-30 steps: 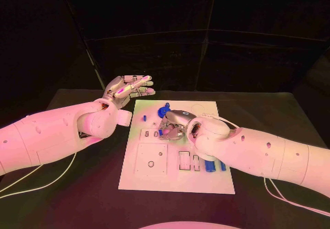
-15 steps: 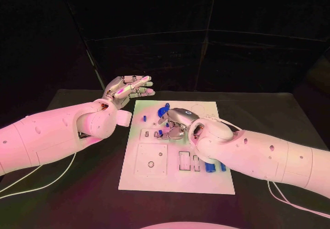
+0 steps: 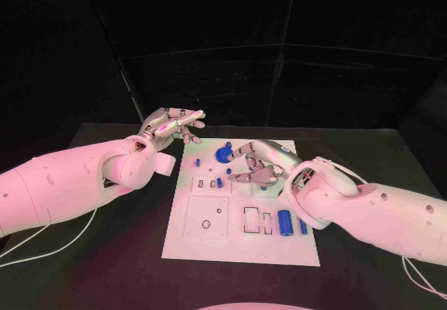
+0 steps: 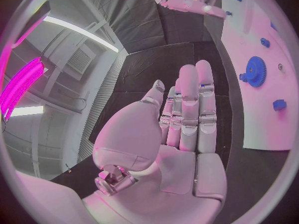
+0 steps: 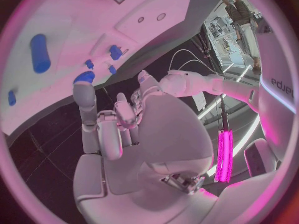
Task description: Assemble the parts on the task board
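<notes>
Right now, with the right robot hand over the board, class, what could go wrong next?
1. The right robot hand is rising well above small blue pegs on the white task board; it could knock them loose if it comes down again.
2. The round blue toothed gear sits well below its fingers and might get bumped.

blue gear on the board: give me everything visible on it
The blue gear is a toothed disc of plastic-looking material with a raised hub at its centre. It lies flat near the far edge of the white task board, toward the board's left side. Nothing touches it: the right hand is well above the board, the left hand is off the board.
</notes>
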Available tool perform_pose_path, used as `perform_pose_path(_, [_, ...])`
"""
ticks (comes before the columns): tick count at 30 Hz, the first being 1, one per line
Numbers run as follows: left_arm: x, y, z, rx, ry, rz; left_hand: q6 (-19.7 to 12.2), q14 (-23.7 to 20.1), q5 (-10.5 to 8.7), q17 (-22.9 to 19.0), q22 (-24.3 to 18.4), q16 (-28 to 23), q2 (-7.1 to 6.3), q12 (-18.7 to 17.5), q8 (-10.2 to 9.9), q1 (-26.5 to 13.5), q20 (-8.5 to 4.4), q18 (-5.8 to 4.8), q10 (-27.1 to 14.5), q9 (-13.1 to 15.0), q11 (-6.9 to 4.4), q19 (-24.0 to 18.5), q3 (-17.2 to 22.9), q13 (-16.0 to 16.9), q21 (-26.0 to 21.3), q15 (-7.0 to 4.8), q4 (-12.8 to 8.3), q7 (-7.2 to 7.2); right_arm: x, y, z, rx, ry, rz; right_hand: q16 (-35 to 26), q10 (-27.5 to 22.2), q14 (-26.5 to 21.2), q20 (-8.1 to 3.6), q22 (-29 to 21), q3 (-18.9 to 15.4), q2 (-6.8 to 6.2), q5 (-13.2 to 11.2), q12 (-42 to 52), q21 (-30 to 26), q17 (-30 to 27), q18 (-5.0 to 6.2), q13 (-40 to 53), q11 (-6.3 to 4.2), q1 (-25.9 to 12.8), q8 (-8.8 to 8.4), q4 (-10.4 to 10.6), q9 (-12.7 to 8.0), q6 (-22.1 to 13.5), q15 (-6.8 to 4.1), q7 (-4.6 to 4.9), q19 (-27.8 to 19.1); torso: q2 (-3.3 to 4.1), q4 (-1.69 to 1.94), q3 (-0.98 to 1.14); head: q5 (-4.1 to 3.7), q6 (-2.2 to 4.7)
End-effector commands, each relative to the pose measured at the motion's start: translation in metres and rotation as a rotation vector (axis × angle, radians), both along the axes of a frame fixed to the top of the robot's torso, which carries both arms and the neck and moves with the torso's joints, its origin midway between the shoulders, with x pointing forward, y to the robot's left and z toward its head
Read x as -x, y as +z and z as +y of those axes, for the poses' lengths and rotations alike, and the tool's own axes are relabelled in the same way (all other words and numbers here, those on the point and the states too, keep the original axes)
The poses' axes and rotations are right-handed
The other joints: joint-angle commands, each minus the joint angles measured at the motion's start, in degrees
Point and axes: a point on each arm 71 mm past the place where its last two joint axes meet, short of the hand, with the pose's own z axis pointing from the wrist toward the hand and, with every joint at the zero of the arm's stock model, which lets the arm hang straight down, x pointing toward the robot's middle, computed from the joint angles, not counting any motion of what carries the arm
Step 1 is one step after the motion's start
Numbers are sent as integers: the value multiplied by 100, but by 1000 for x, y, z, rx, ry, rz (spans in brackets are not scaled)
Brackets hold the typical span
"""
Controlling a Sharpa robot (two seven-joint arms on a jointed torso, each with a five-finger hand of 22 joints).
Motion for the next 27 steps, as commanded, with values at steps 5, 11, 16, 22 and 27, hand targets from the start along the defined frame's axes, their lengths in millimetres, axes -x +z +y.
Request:
perform_pose_path(5, [9,-14,-9,-385,-222,97,428,501,-39,4628,2725,4058,-178,1696,324,-372,-275,-295,619,227,-232,618,-209,1363,2721,-259,202,-322,-17,31,-45,-226,-13,124,-84,-103,247,-19,-196,47,50,69,-97,-116,2,39,-103,-15,108,47,-27,-2,44,-18,-8,-104,-168,20,16,-23,-32])
perform_pose_path(11, [14,-23,-18,-691,-358,204,432,546,-34,5270,4370,4470,-96,4876,718,-670,-347,-457,397,571,-348,572,-421,4679,4181,-300,481,-377,-40,43,-85,-307,-121,131,-71,37,266,-33,-154,44,102,124,20,-108,62,29,52,-34,103,92,-25,4,102,-35,-28,-66,-297,41,40,-40,-66])
perform_pose_path(16, [13,-28,-28,-880,-402,294,240,497,-26,5104,4380,4375,35,4968,870,-775,-339,-428,68,727,-337,565,-508,4750,4245,-300,655,-354,-51,45,-102,-335,-177,131,-73,50,267,-36,-156,42,107,141,31,-111,60,29,64,-37,102,98,-27,4,109,-37,-30,-62,-355,73,58,-39,-104])
perform_pose_path(22, [10,-32,-41,-1054,-405,332,126,541,-35,5274,4525,4470,70,5154,1089,-914,-330,-437,-5,907,-345,584,-664,4948,4366,-306,851,-371,-58,44,-110,-336,-208,142,-89,55,260,-39,-179,40,111,155,35,-123,23,32,66,-40,103,105,-29,5,118,-40,-33,-69,-394,87,68,-40,-135])
perform_pose_path(27, [6,-34,-54,-1143,-384,343,83,591,-20,5481,4925,4586,-6,5468,1553,-1049,-362,-490,71,1276,-408,620,-971,5284,4673,-357,1056,-457,-61,42,-112,-332,-219,153,-89,55,260,-39,-179,40,111,155,35,-123,23,32,66,-40,103,105,-29,5,118,-40,-33,-69,-401,80,73,-47,-158])
